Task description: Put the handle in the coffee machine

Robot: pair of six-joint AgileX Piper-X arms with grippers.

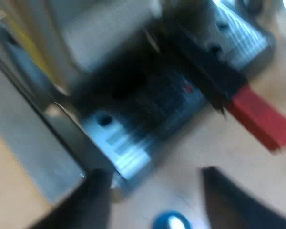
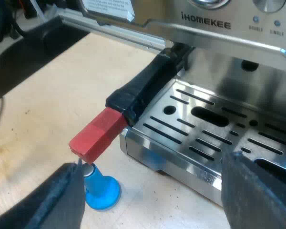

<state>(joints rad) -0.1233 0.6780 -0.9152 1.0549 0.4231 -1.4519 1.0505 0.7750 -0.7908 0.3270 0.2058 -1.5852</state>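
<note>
Handle (image 2: 143,88) sits up in the machine (image 2: 219,36) front. Its red end (image 2: 97,136) sticks out past the tray (image 2: 190,167) corner, over the counter (image 2: 52,95). Can't tell if it's twisted fully home.

Right hand (image 2: 152,164): fingers apart, empty, just short of the red end. Left hand (image 1: 152,171): also apart, empty, near the tray corner.

Risks:
- If the handle's only half-locked, a nudge from either hand could prob. drop it out.
- Tamper (image 2: 101,191) stands on the counter right under the red end, betw. the right fingers. Dipping or closing there likely tips it.
- Both hands seem near the same spot, so they could clash.
</note>
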